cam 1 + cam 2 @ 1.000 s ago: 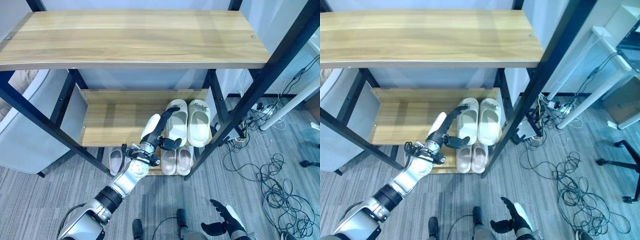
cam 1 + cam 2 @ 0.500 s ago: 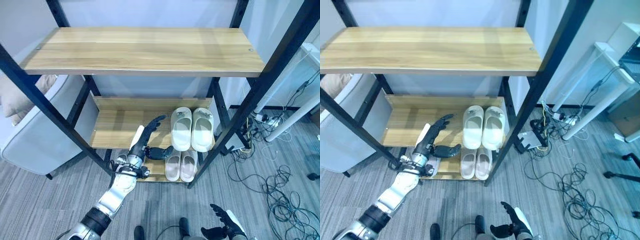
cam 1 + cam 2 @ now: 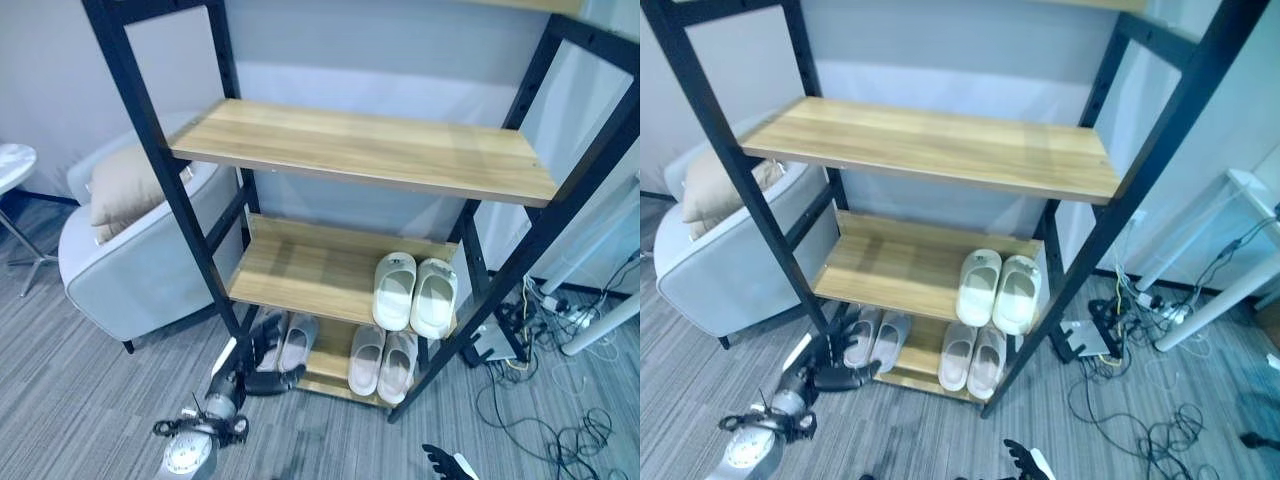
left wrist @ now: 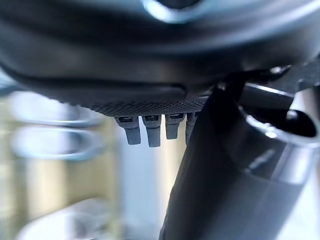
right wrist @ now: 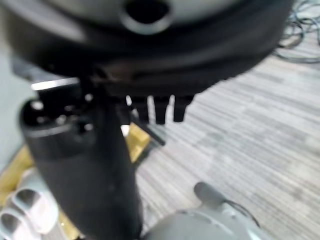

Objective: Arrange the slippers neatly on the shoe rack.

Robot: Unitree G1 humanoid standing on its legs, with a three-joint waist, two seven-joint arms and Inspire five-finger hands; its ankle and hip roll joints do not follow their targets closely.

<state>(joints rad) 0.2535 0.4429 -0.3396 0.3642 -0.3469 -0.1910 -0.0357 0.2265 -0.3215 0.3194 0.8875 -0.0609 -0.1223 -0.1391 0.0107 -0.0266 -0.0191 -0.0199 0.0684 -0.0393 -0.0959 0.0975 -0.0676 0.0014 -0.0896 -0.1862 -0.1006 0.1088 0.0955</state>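
Note:
Three pairs of slippers sit on the black-framed wooden shoe rack (image 3: 300, 275). A cream pair (image 3: 415, 290) lies side by side at the right end of the lower shelf. On the bottom shelf are a beige pair (image 3: 385, 355) at the right and a grey pair (image 3: 285, 340) at the left. My left hand (image 3: 252, 368) hangs low in front of the grey pair, open, with its fingers (image 4: 150, 131) straight and nothing held. My right hand (image 3: 445, 463) shows at the bottom edge over the floor, and its fingers (image 5: 160, 110) are straight and empty.
A grey armchair (image 3: 130, 260) with a beige pillow (image 3: 125, 185) stands left of the rack. Loose cables (image 3: 560, 420) and a power strip lie on the carpet at the right, beside white table legs (image 3: 1200, 300). The upper shelf (image 3: 370, 145) is bare.
The camera has pulled back and tilted up, so more of the rack shows. My left hand has come away from the cream pair and moved sideways to the front of the grey pair.

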